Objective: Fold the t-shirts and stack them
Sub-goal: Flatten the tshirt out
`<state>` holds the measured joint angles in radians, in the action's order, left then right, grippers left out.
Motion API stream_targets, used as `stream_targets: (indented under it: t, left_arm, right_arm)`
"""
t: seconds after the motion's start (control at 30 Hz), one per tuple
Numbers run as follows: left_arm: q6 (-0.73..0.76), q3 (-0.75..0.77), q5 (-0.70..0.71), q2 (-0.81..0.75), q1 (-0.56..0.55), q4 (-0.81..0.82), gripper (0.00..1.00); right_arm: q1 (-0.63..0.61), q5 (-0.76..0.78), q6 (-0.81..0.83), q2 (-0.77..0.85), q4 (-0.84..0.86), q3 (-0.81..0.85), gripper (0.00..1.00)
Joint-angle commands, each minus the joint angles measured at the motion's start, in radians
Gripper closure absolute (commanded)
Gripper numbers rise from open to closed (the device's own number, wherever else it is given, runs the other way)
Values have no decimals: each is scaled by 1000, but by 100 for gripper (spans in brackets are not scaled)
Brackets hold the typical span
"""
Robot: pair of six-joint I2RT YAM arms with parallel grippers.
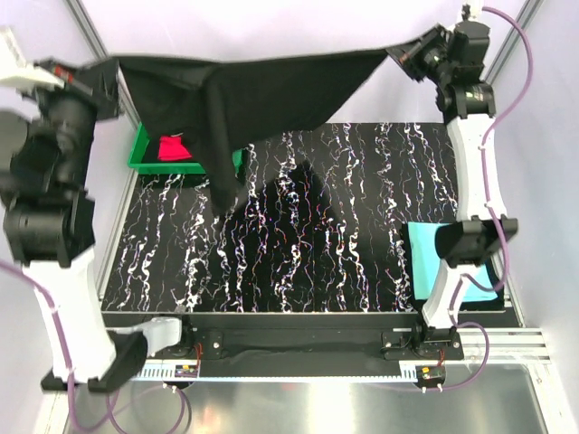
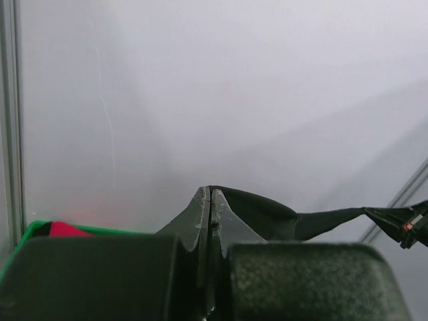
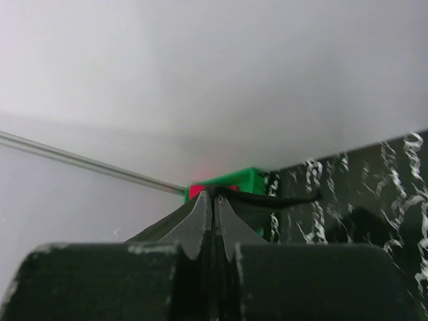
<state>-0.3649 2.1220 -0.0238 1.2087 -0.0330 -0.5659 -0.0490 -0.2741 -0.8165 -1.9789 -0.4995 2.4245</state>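
Note:
The black t-shirt (image 1: pixel 262 95) hangs stretched in the air across the back of the table, one sleeve drooping to the mat. My left gripper (image 1: pixel 110 80) is shut on its left corner, and my right gripper (image 1: pixel 404 52) is shut on its right corner. In the left wrist view the black t-shirt (image 2: pixel 267 214) runs off to the right from the shut gripper (image 2: pixel 210 194). The right wrist view shows the black t-shirt (image 3: pixel 287 198) trailing from the shut gripper (image 3: pixel 214 198). A red t-shirt (image 1: pixel 172 149) lies in the green tray (image 1: pixel 145 161). A turquoise t-shirt (image 1: pixel 432 258) lies flat at the right edge.
The black marbled mat (image 1: pixel 344 244) covers the table. The green tray stands at its back left corner, partly behind the hanging cloth. White enclosure walls and metal frame posts (image 1: pixel 95 41) close in both sides and the back.

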Motion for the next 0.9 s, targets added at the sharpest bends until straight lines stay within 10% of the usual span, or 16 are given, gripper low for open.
stream_targets:
  t: [0.0, 0.47, 0.87]
  left_arm:
    - [-19, -88, 10, -84, 10, 73, 100]
    - [-94, 84, -42, 112, 8, 230, 100]
    - [-89, 367, -77, 396, 21, 397, 100]
  right_arm:
    - [81, 46, 68, 152, 1, -120, 100]
    - [97, 174, 226, 328, 90, -217, 100]
    - [97, 203, 205, 7, 96, 221, 100]
